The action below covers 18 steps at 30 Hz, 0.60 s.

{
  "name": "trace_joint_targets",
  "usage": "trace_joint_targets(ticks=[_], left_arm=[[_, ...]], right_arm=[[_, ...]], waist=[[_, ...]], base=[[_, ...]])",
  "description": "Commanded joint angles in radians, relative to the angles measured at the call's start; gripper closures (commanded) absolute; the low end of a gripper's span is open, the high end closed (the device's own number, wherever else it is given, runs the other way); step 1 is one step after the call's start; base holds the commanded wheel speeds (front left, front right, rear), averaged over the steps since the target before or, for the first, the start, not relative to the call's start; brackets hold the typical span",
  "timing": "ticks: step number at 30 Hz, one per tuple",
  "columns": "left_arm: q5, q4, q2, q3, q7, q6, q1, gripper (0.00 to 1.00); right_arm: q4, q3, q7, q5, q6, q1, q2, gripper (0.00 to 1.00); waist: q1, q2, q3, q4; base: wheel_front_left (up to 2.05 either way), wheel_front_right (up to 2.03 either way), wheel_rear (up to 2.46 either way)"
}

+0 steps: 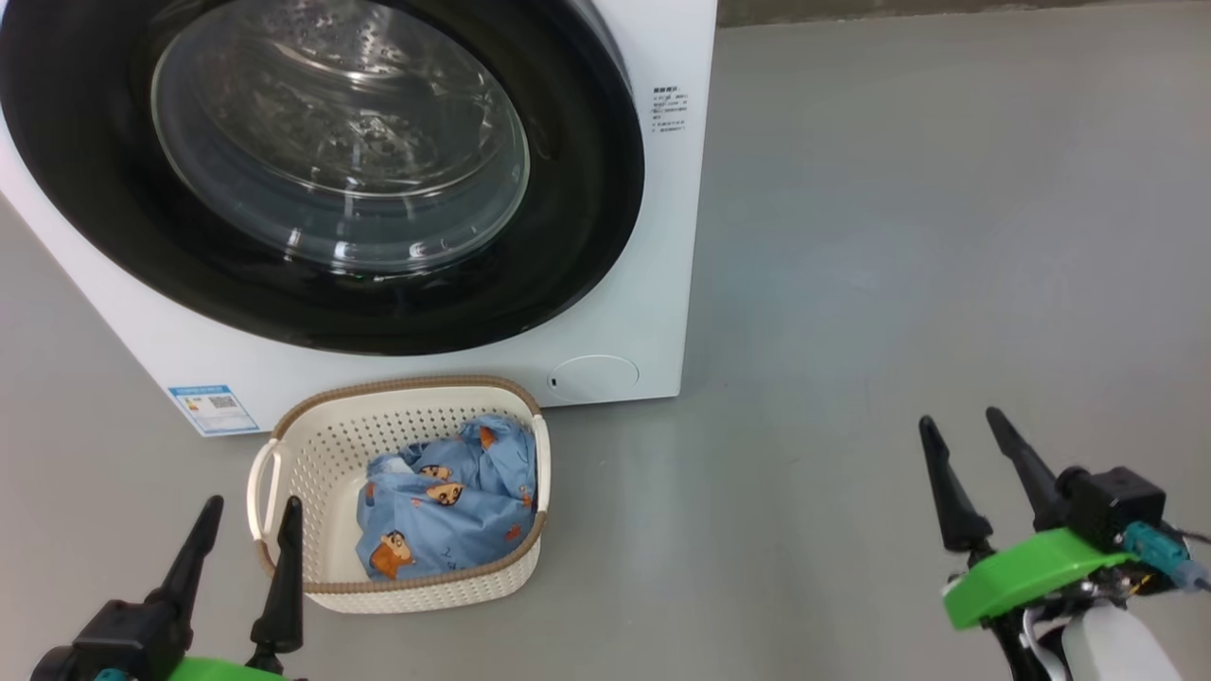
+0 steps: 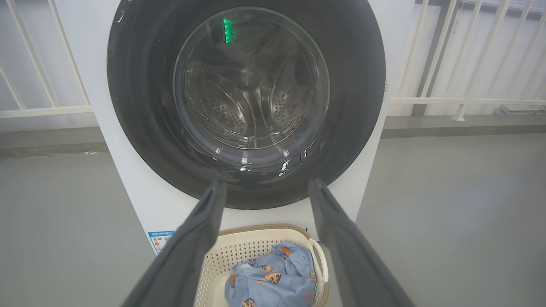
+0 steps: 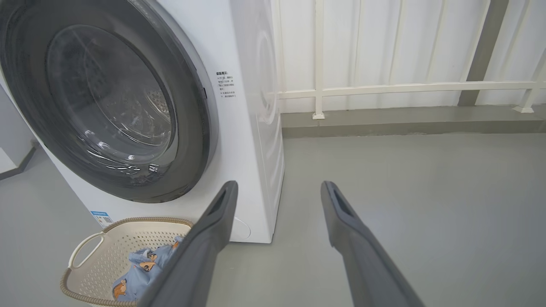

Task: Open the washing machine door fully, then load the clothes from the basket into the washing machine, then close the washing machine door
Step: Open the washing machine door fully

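Observation:
The white washing machine [image 1: 653,284] stands ahead with its round black-rimmed door [image 1: 568,189] shut flat against the front; the steel drum shows through the glass. On the floor just before it sits the cream basket [image 1: 312,445], holding the light blue printed clothes [image 1: 445,515]. My left gripper [image 1: 248,515] hovers open at the basket's near left corner, nothing between its fingers. My right gripper [image 1: 960,430] is open over bare floor well to the right of the basket. In the left wrist view the door [image 2: 136,106], basket [image 2: 239,247] and clothes [image 2: 273,281] lie straight ahead.
Grey floor [image 1: 899,236] stretches to the right of the machine. A white railing [image 3: 384,89] and pale wall run behind it. A blue label [image 1: 213,409] sits low on the machine's front left, a round hatch [image 1: 594,376] low on the right.

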Motion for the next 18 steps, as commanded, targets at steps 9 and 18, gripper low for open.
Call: trace_joint_targets(ticks=[9, 18], left_arm=[[0.013, -0.046, 0.001, 0.018, -0.006, -0.002, -0.019, 0.00], [0.014, -0.052, -0.005, 0.008, -0.006, -0.002, -0.042, 0.00]], right_arm=[[-0.027, -0.016, -0.012, 0.160, -0.001, -0.133, -0.001, 0.00], [0.028, -0.053, -0.012, 0.408, -0.001, -0.239, -0.003, 0.00]], waist=[[0.0000, 0.0000, 0.038, 0.020], [0.0000, 0.0000, 0.089, 0.040]], base=[[0.00, 0.00, 0.00], [0.00, 0.00, 0.00]])
